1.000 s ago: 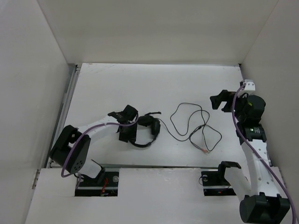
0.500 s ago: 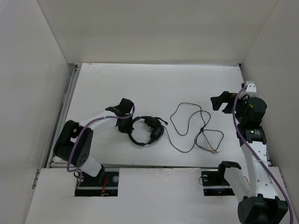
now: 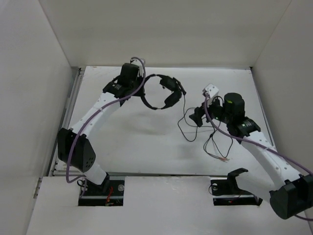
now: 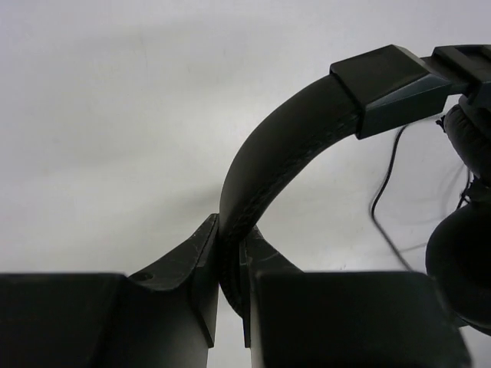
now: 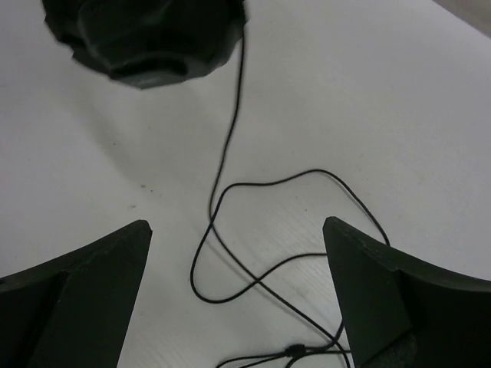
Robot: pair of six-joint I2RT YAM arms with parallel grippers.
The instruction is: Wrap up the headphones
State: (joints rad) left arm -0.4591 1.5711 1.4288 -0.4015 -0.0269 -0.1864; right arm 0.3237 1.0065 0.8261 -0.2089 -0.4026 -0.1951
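The black headphones [image 3: 164,93] hang in the air over the back of the table, held by their headband. My left gripper [image 3: 143,90] is shut on the headband [image 4: 291,138], which is pinched between its two fingers [image 4: 196,253]. One earcup [image 4: 460,261] hangs at the right of the left wrist view. The thin black cord [image 3: 188,128] trails down from an earcup and lies in loops on the table, its reddish tips [image 3: 224,159] toward the front. My right gripper [image 3: 194,119] is open and empty, hovering high above the cord loops [image 5: 230,192], with an earcup [image 5: 146,38] beyond it.
White walls close in the table [image 3: 122,142] on the left, back and right. A metal rail [image 3: 68,112] runs along the left edge. The arm bases [image 3: 100,188] sit at the near edge.
My left gripper lifted the headphones off the table and carried them toward the back. The cord was dragged along. My right arm swung left and down over the cord.
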